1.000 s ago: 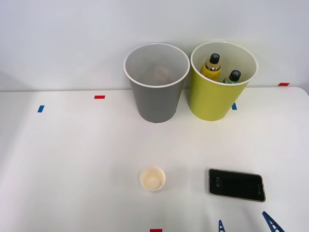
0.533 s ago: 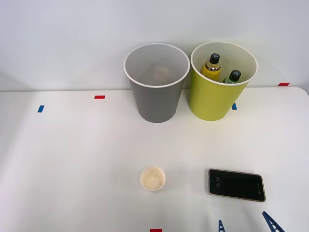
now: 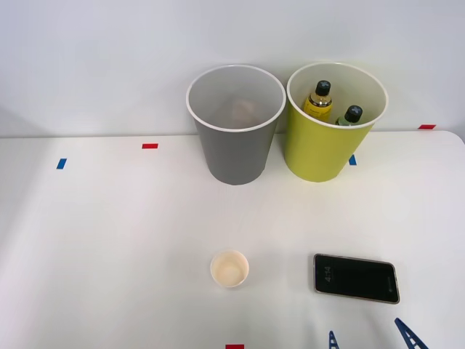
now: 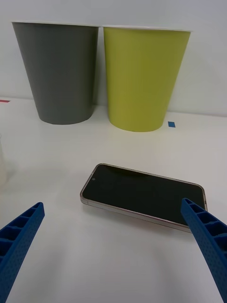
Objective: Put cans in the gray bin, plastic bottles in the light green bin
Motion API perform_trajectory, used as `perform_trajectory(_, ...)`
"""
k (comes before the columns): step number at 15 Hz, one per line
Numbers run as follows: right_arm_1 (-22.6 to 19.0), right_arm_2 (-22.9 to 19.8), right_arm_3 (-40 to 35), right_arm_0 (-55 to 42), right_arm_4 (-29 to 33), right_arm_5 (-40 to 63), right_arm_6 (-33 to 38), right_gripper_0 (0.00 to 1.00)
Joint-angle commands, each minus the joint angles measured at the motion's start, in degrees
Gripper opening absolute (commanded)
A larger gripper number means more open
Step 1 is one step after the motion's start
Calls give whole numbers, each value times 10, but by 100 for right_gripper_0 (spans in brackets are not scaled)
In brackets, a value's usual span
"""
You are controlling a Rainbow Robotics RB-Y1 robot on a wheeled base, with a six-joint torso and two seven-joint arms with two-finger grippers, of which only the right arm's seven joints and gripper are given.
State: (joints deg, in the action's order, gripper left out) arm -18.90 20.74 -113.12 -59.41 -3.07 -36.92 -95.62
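Observation:
The gray bin (image 3: pixel 234 149) (image 4: pixel 59 75) stands at the back of the table, with the light green bin (image 3: pixel 320 149) (image 4: pixel 144 78) beside it on the right. Two plastic bottles with black caps stand inside the light green bin: a yellow one (image 3: pixel 318 102) and a green one (image 3: pixel 350 116). A faint pinkish shape (image 3: pixel 242 109) lies deep in the gray bin; I cannot tell if it is a can. My right gripper (image 3: pixel 369 340) (image 4: pixel 112 204) hovers open and empty low over the table's front right, just short of a phone.
A black phone (image 3: pixel 356 278) (image 4: pixel 144 191) lies flat in front of the gripper. A small cream paper cup (image 3: pixel 229 268) stands at front centre. Red and blue tape marks (image 3: pixel 150 145) dot the white table (image 3: pixel 109 240). A wall rises right behind the bins.

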Motion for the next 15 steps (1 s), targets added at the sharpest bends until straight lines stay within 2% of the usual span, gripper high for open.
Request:
perform_trajectory(1, 0, 0, 0, 0, 0, 0, 0, 100)
perform_trajectory(15, 0, 0, 0, 0, 0, 0, 0, 100)
